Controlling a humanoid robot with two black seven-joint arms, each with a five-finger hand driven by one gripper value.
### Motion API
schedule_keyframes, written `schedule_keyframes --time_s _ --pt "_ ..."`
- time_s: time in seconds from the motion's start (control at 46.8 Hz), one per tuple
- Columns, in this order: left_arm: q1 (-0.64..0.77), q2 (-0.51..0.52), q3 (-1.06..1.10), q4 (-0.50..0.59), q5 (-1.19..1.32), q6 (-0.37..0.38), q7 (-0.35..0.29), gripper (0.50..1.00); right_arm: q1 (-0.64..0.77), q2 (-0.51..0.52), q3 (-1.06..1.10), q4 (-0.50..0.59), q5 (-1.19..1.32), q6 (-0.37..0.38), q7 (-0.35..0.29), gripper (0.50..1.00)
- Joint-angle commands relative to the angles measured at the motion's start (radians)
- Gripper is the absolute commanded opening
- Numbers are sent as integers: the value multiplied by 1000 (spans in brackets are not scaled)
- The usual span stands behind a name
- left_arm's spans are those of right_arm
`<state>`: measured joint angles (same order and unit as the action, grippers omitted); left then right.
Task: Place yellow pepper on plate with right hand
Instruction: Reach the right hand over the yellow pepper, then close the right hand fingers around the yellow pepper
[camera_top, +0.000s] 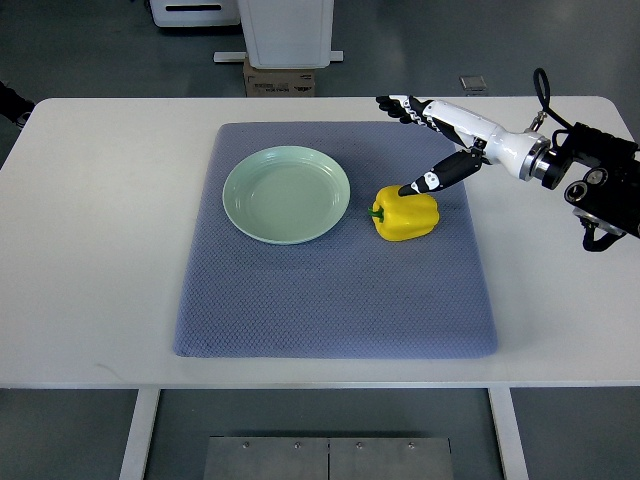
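A yellow pepper (406, 215) lies on its side on the blue-grey mat (330, 300), its green stem pointing left toward the pale green plate (287, 194). The plate sits just left of the pepper and holds nothing. My right hand (420, 145) reaches in from the right edge, above and behind the pepper. Its fingers are spread: the thumb (432, 180) points down to the pepper's top right, while the other fingers (400, 105) stretch out toward the far side. The hand holds nothing.
The mat lies on a white table (90, 250). A cardboard box (280, 80) and white equipment stand on the floor beyond the table's far edge.
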<state>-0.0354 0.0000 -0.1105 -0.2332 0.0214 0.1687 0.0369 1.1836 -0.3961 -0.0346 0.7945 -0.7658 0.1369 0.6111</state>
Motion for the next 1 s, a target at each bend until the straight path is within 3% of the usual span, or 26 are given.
schedule_keyframes --time_s 0.0,0.492,0.77,0.984 --pt "0 0 0 0 0 0 0 1000 21 0 -34 0 -17 -2 0 998" --pt "0 0 0 0 0 0 0 1000 88 17 -215 -4 -73 -22 0 981" --pt "0 0 0 0 0 0 0 1000 84 46 -234 -14 -73 -31 -71 975" --pt "0 0 0 0 0 0 0 1000 76 59 -251 -21 -76 -33 -88 970"
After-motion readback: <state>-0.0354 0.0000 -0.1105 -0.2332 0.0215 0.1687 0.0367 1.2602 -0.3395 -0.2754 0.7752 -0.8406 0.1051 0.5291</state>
